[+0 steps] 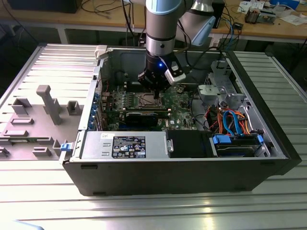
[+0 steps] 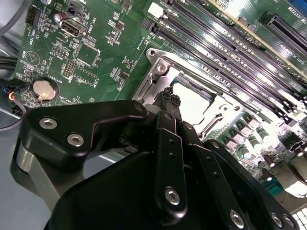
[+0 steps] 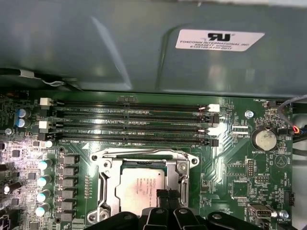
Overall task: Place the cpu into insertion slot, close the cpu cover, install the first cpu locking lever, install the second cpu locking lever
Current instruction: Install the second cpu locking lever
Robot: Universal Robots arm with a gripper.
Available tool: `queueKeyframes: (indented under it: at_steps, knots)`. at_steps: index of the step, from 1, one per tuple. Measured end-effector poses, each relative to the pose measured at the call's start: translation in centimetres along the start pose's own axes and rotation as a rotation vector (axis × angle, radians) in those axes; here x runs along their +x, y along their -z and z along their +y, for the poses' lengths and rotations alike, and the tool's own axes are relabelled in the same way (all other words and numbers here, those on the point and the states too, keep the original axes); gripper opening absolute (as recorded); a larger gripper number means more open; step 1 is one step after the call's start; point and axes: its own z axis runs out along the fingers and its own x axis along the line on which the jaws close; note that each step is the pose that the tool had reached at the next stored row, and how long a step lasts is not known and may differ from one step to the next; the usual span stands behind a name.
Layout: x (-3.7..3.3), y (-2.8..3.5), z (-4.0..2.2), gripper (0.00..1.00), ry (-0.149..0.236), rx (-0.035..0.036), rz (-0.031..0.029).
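In the exterior view the arm reaches down into the open computer case [image 1: 268, 143], its gripper [image 1: 154, 91] just above the insertion slot [image 1: 149, 100] on the green circuit board [image 1: 180, 101]. In the second wrist view the jaws are pressed together at their tips, over the edge of the cpu [image 2: 192, 103] – nothing between them. In the first wrist view the cpu [image 3: 139, 184] lies flat in the slot, framed by the cpu cover [image 3: 144, 155], with the closed fingertips [image 3: 165, 195] at its edge.
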Motion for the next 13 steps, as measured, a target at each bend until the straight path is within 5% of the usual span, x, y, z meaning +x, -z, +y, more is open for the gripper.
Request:
queueKeyframes:
  at_steps: [3, 13]
  knots:
    - [-0.02, 0.48, -0.01, 0.11, 0.000, 0.0025, 0.0000]
    - [0.01, 0.49, -0.50, 0.11, 0.000, 0.0042, 0.0003]
